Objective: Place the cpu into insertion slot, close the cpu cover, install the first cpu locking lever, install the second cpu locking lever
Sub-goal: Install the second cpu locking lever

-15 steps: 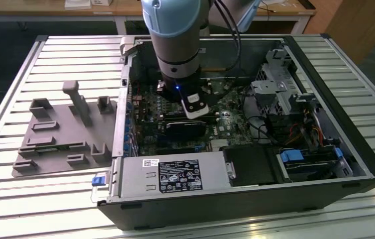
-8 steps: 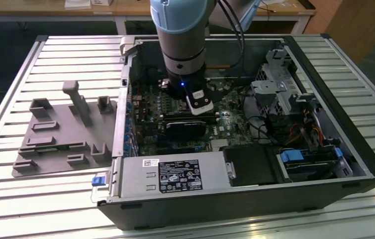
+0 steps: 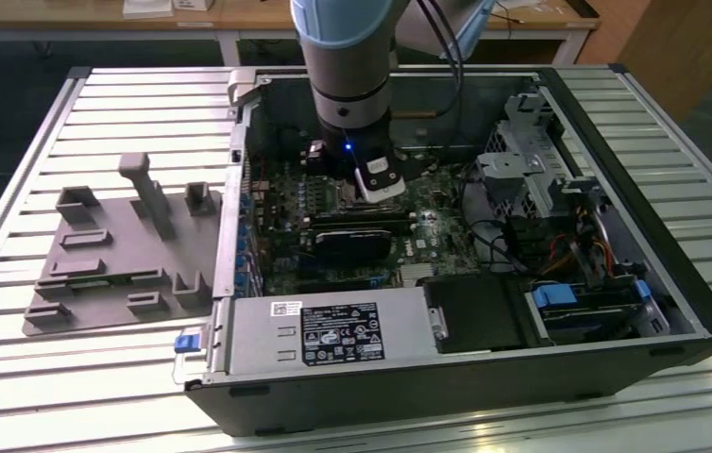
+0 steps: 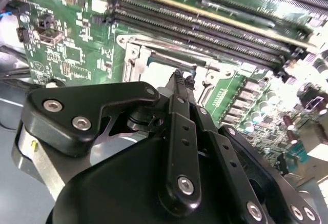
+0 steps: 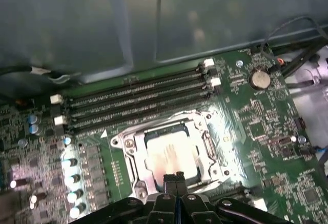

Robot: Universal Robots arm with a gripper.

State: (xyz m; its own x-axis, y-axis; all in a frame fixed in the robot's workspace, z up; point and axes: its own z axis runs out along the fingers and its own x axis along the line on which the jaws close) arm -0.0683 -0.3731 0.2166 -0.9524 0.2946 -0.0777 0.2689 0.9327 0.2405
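Cpu [image 5: 169, 155] seated under cpu cover [image 5: 134, 168], jaws [image 5: 177, 175] clenched empty at its near edge.

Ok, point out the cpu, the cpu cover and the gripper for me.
cpu [image 5: 171, 155], first wrist view, middle of its pale metal top.
cpu cover [image 5: 135, 165], first wrist view, one side bar of the frame.
gripper [image 5: 177, 177], first wrist view, between its fingertips.

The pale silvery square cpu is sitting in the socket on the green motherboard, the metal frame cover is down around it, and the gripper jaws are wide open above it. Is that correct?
Not quite: the jaws are shut, fingertips pressed together, as the first wrist view shows at the gripper. The pale silvery square cpu does sit in the socket on the green motherboard, with the metal frame cover down around it.
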